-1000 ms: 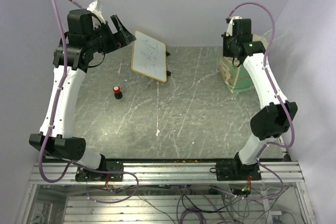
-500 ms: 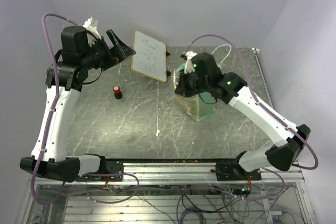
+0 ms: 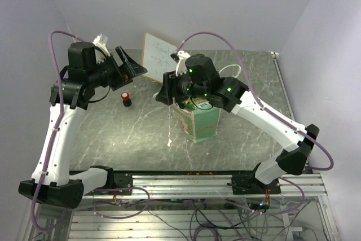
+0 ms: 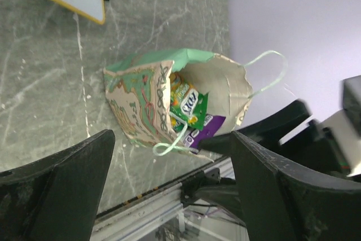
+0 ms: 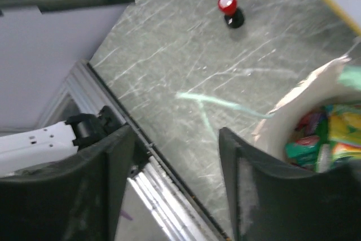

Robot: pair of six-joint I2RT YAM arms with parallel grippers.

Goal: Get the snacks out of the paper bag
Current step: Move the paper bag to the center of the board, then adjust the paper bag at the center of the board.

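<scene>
The paper bag (image 3: 203,125) stands upright mid-table, cream with a mint-green band, mouth open; the left wrist view shows it (image 4: 144,103) from the side. Snacks (image 4: 189,108) in green, yellow and purple show inside its mouth, and also as bright packets (image 5: 324,134) in the right wrist view. My right gripper (image 3: 164,93) hovers just left of the bag's top, open (image 5: 175,187), with nothing between its fingers; a mint string handle (image 5: 214,104) hangs loose in front of it. Raised at the back left, my left gripper (image 3: 132,66) is open (image 4: 169,196) and aimed at the bag from a distance.
A small red-and-black cylinder (image 3: 126,99) stands left of the bag. A white wood-framed board (image 3: 158,57) lies at the back, partly behind the arms. The aluminium rail (image 3: 186,182) runs along the near table edge.
</scene>
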